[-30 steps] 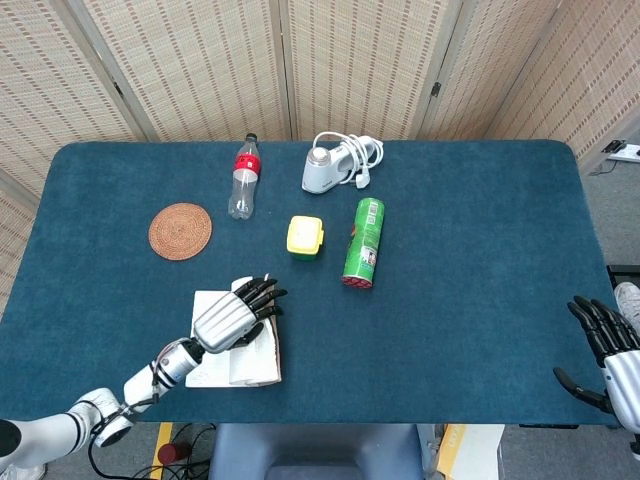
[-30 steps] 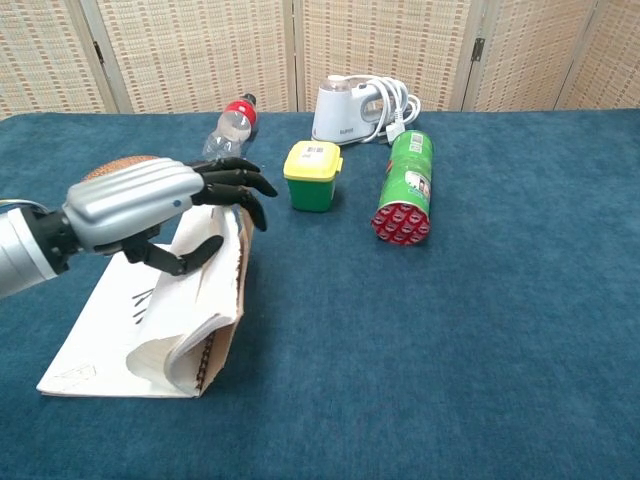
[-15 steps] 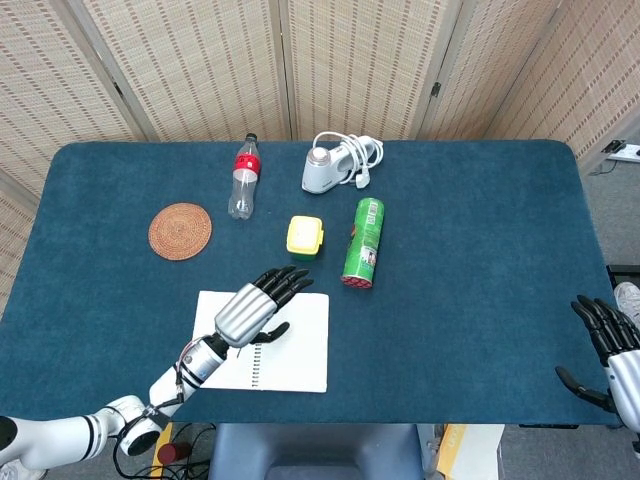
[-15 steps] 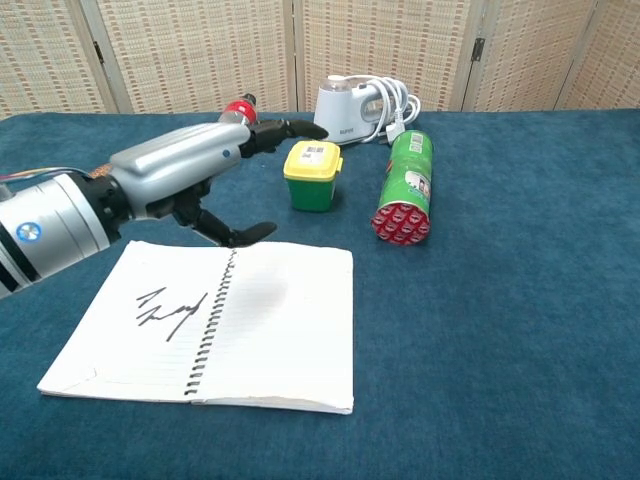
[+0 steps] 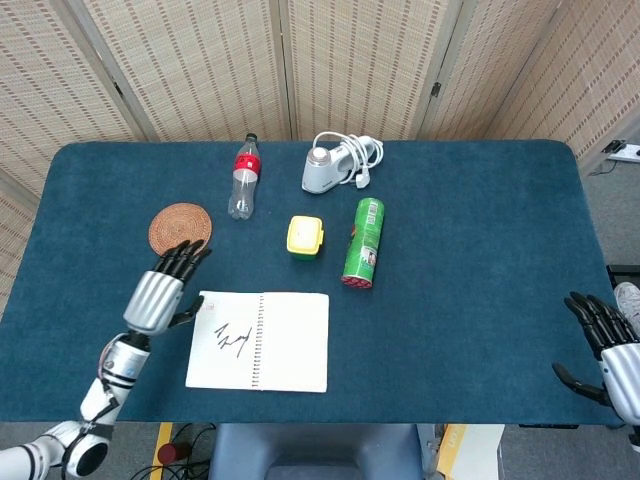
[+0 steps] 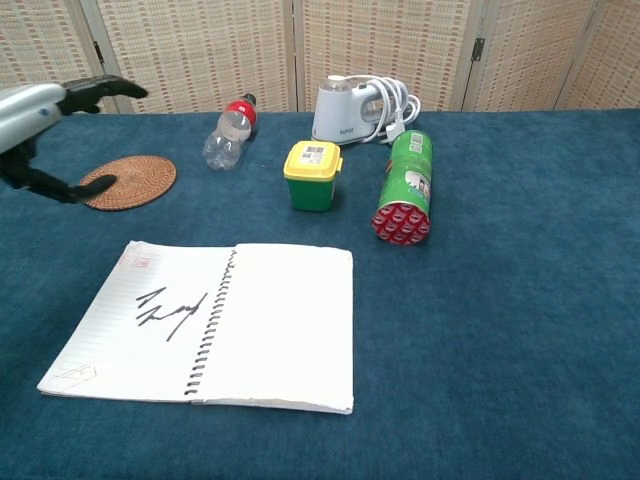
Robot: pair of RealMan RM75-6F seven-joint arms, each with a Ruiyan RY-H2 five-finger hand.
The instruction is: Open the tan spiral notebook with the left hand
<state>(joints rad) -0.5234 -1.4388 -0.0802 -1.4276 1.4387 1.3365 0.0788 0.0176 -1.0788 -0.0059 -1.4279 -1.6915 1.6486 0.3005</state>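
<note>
The left hand hangs over the blue surface just to the left of the notebook, with its dark fingers stretched forward and apart, the thumb pointing toward the page, and nothing in it. Its fingertips reach over the near edge of the woven coaster as seen from the head view, but I cannot tell if they touch it. In the chest view only a part of this hand shows at the left border, cut off by the frame. The right hand is at the lower right corner of the head view, with its fingers and thumb over the right front corner of the surface, partly cut off; its fingers are apart and it holds nothing. The chest view does not show it at all. The notebook lies open and flat near the front edge of the surface, the spiral in the middle, and a dark scribble is on its left page. Behind it stand a small yellow-lidded container and a green can lying on its side, and farther back a plastic bottle with a red cap and a white appliance with a coiled cord.
</note>
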